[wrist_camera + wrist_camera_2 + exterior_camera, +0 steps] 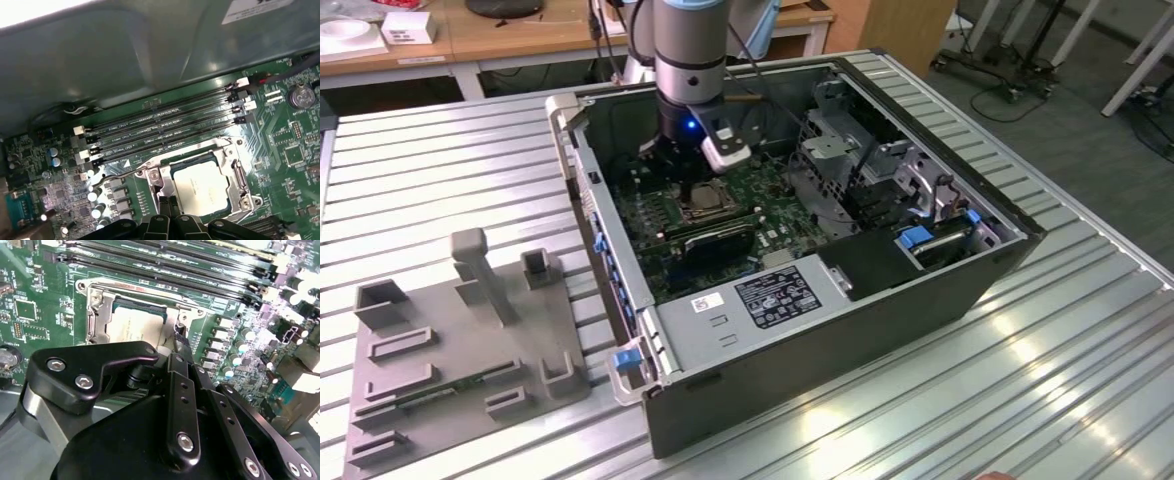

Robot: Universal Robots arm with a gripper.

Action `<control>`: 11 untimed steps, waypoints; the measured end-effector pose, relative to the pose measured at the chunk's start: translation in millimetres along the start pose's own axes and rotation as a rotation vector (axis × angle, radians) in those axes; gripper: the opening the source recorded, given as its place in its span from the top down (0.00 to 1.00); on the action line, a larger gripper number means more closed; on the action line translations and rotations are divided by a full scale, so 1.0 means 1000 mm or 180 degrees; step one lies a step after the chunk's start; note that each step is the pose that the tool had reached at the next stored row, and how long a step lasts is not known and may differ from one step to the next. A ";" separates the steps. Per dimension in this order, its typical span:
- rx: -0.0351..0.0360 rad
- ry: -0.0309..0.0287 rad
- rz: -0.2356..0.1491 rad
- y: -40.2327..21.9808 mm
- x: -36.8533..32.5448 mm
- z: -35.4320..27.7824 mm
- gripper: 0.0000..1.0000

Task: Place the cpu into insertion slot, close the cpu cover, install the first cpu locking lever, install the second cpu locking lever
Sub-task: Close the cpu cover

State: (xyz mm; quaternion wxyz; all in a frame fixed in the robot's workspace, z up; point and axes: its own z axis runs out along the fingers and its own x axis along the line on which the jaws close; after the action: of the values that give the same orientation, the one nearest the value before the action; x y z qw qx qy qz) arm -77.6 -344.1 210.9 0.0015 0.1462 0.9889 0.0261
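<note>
Chip (202, 184) sits in the socket (246, 202) on the board (295, 160), inside the open computer case (854, 330). Cover (241, 182) lies flat around it. I see the gripper (170, 201) at the socket edge, fingers pressed together, empty.

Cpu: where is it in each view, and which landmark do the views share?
Exterior view: cpu under the arm.
First wrist view: cpu beside the memory slots.
Second wrist view: cpu beside the same slots.
Shared landmark: the memory slots.
</note>
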 end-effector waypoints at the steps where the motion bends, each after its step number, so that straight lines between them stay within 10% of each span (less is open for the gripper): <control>1: -0.0002 -0.0005 -0.0035 0.0000 0.0000 0.0002 0.89; 11: -0.0015 -0.0016 -0.0461 -0.0001 -0.0001 0.0027 0.89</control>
State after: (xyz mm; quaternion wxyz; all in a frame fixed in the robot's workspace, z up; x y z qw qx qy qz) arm -77.5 -344.1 208.3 0.0063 0.0743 0.9968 0.0280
